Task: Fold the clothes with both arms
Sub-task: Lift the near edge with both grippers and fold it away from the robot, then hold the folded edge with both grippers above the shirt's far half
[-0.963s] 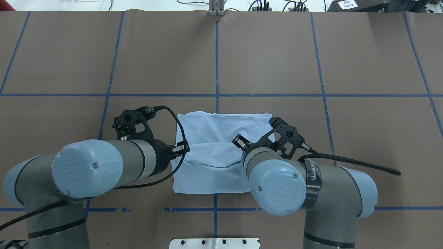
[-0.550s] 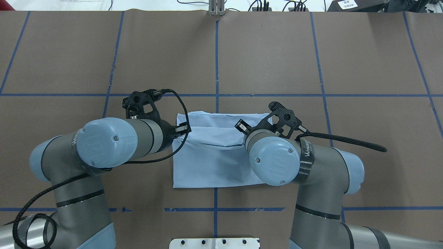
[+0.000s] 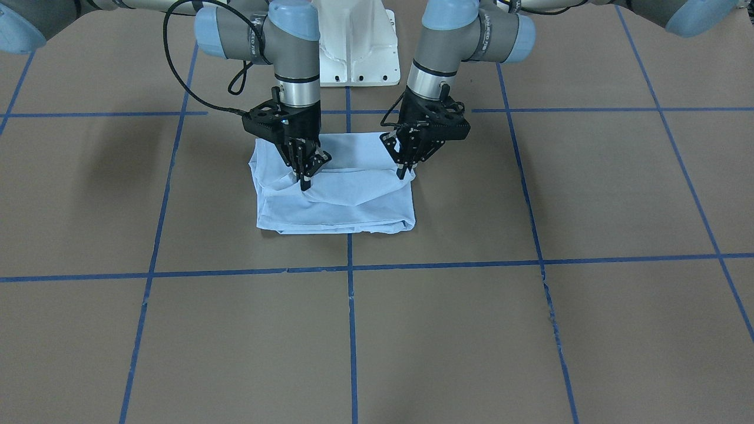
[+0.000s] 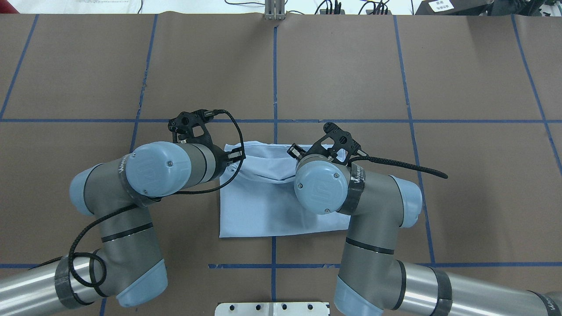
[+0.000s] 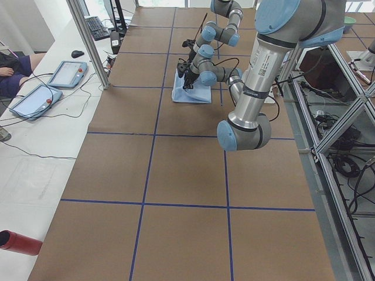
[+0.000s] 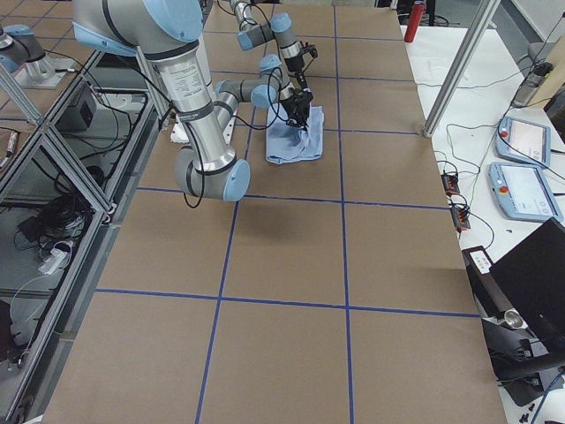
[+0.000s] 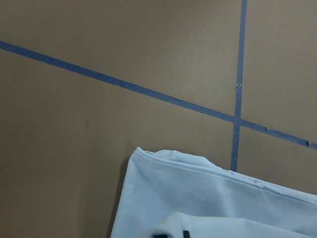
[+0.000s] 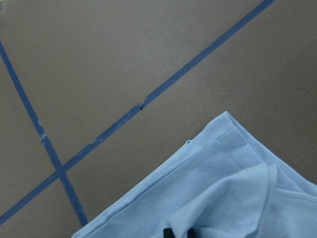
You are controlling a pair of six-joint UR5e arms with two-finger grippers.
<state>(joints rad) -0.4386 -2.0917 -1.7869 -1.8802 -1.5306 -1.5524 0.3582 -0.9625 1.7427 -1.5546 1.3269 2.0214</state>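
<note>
T-shirt (image 4: 263, 210): light blue, folded to a rough rectangle. It lies flat on the desk (image 4: 439, 66) at the centre of the overhead frame, across the middle blue tape line (image 4: 275, 66).
Left arm (image 4: 153, 169): comes in from the lower left of the overhead frame. Its wrist is over the shirt's left edge, near the upper corner.
Left jaws: closed to a thin pinch on the shirt's top layer, right of centre in the front-facing frame.
Right arm (image 4: 322, 184): comes in from the lower right of the overhead frame. Its wrist is over the shirt's right half.
Right jaws: closed to a thin pinch on the same layer, left of centre in the front-facing frame.
Gripped layer: raised off the layers beneath, sagging in a shallow curve between the two pinch points.
Wrist views: each shows a shirt corner low in frame, with cloth bunched at the bottom edge.
</note>
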